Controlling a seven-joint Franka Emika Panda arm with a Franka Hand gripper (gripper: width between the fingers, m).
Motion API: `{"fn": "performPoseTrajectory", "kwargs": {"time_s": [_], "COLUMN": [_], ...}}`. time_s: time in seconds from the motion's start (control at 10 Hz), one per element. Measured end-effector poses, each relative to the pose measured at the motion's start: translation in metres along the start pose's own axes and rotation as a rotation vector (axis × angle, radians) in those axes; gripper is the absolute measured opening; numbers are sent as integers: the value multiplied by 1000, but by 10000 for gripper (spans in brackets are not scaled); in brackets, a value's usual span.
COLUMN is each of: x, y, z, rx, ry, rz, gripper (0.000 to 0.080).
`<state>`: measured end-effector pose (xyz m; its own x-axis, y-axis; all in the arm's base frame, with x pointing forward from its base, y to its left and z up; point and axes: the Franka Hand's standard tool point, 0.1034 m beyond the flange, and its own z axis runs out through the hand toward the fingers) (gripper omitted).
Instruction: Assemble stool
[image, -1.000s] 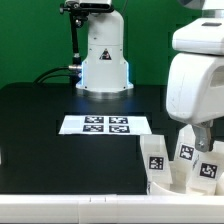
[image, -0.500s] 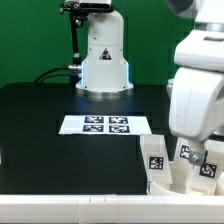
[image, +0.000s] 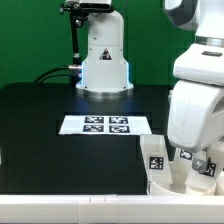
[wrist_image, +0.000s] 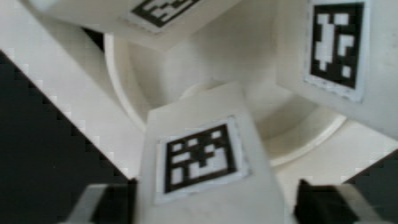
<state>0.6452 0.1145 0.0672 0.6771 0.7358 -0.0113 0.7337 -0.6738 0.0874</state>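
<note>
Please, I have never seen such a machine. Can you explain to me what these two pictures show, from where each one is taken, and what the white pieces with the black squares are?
The big white body is a robot arm. One picture comes from a camera standing off the arm; the other from a camera on its wrist, looking down past the gripper. On the black table lies a flat marker board with printed tags, only for the cameras. At the exterior view's right are the stool parts: chunky white legs with tags. The wrist view shows one leg close up, over the round seat. The gripper's dark fingers stand on either side of that leg; whether they grip it, I cannot tell.
</note>
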Motion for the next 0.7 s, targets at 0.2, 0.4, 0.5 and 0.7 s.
{"fn": "performPoseTrajectory", "kwargs": {"time_s": [0.2,0.4,0.5,0.7], "x": [0,0,-1,-1], "y": [0,0,3,5], "z": [0,0,1,2], "rx": [0,0,-7,9], "ry": [0,0,10,50], "rz": [142,307,396,861], "gripper": [331,331,331,331]}}
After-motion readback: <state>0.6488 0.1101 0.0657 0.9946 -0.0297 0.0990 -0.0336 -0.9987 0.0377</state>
